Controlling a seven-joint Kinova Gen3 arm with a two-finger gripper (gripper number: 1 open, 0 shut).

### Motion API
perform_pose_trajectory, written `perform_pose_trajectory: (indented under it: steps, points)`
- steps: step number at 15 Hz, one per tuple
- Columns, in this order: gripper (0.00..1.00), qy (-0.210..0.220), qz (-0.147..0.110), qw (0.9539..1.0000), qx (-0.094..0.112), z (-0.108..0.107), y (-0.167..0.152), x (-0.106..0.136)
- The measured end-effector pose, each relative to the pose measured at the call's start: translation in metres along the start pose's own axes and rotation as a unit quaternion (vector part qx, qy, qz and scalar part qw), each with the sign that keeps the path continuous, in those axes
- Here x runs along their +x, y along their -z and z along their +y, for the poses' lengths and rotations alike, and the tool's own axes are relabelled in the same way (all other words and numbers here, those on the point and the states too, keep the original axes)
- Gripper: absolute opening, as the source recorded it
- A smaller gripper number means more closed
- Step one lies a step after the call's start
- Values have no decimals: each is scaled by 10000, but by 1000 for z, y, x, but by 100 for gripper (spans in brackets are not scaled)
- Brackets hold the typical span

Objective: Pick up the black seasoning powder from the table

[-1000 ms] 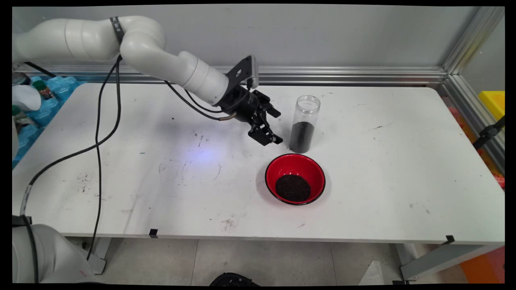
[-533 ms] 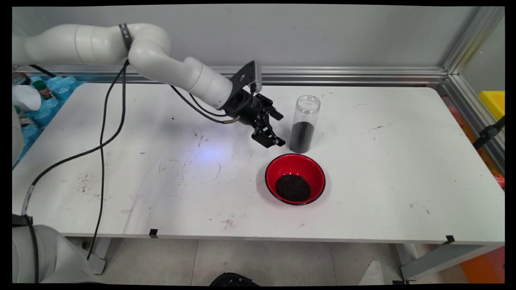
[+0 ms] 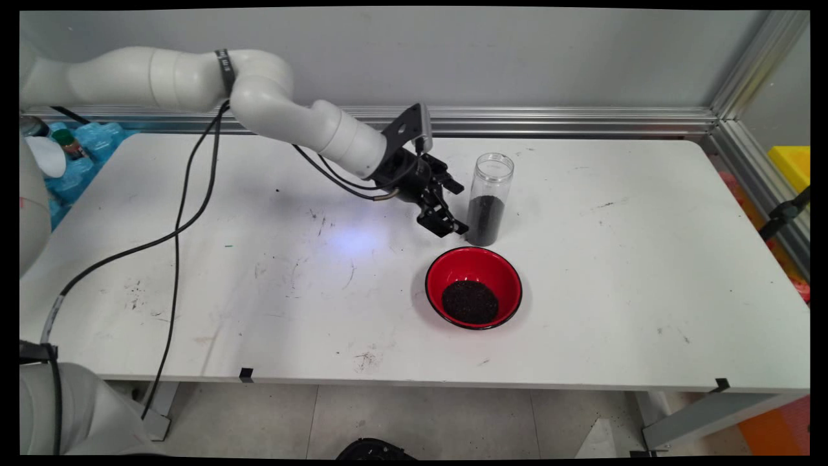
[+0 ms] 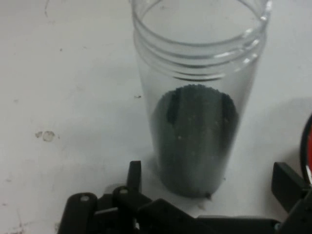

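Clear jar (image 3: 490, 197) half-full of dark grains, beside spread-fingered pincer (image 3: 457, 207), empty.

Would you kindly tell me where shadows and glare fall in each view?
Main view: a soft shadow lies on the table under the arm, left of the tool. Hand view: glints ring the threaded rim of the jar, and a grey shadow falls to its right.

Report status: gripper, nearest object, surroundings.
Black two-finger gripper open, beside the clear plastic jar, not touching. Jar upright, part-filled with dark grains. Red bowl of grains nearby.
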Motion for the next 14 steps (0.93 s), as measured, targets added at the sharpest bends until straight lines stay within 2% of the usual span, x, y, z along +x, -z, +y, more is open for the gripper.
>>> perform_pose_trajectory:
  steps: [14]
  points:
    - [100, 167, 59, 9997, -160, -12, -48, 0]
